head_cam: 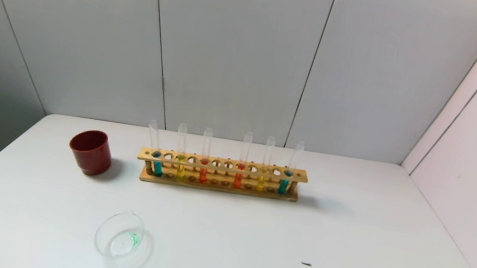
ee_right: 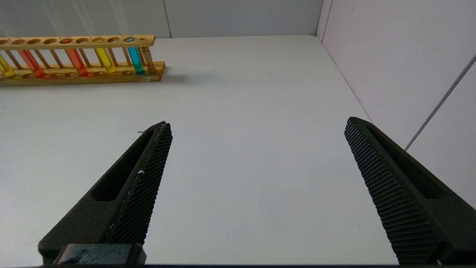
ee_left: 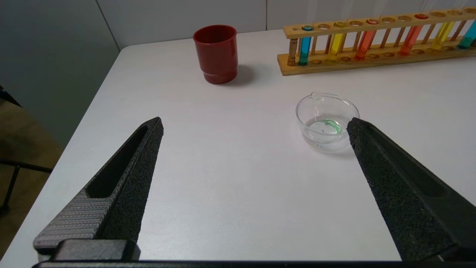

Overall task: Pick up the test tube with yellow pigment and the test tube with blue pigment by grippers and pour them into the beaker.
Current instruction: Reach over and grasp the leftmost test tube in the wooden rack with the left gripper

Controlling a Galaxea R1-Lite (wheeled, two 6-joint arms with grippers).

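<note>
A wooden rack (head_cam: pixel 219 188) stands at the table's back middle with several tubes. Test tubes with blue pigment stand at its left end (head_cam: pixel 157 167) and right end (head_cam: pixel 283 186). Test tubes with yellow pigment stand beside them (head_cam: pixel 180 170) (head_cam: pixel 260 183). Two orange-red tubes stand between. The clear beaker (head_cam: pixel 120 236) sits at the front left with a green trace in it; it also shows in the left wrist view (ee_left: pixel 327 121). My left gripper (ee_left: pixel 254 124) is open and empty, near the beaker. My right gripper (ee_right: pixel 258 124) is open and empty over bare table at the right. Neither gripper shows in the head view.
A dark red cup (head_cam: pixel 91 152) stands left of the rack. A small dark speck (head_cam: pixel 306 264) lies on the table at the front right. White walls close the back and right side. The table's left edge drops off beside the cup.
</note>
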